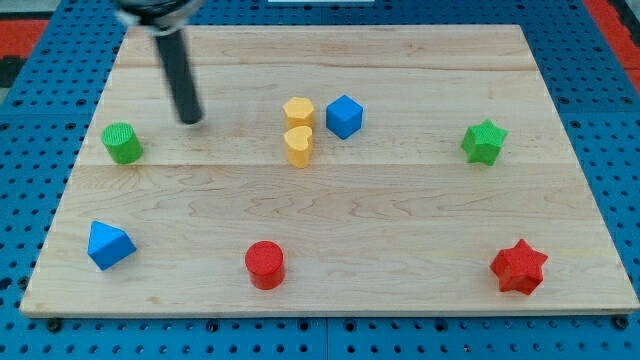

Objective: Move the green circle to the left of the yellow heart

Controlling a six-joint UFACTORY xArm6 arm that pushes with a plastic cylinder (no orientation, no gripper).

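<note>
The green circle (pixel 122 143) sits near the board's left edge, at mid height. The yellow heart (pixel 298 145) lies near the board's centre, well to the right of the green circle. A yellow hexagon (pixel 298 111) touches the heart from above. My tip (pixel 189 120) rests on the board above and to the right of the green circle, a short gap from it and far left of the heart.
A blue cube (pixel 344 116) stands just right of the yellow hexagon. A green star (pixel 484 142) is at the right. A red star (pixel 519 266) is at the lower right, a red cylinder (pixel 265 265) at bottom centre, a blue block (pixel 109 245) at lower left.
</note>
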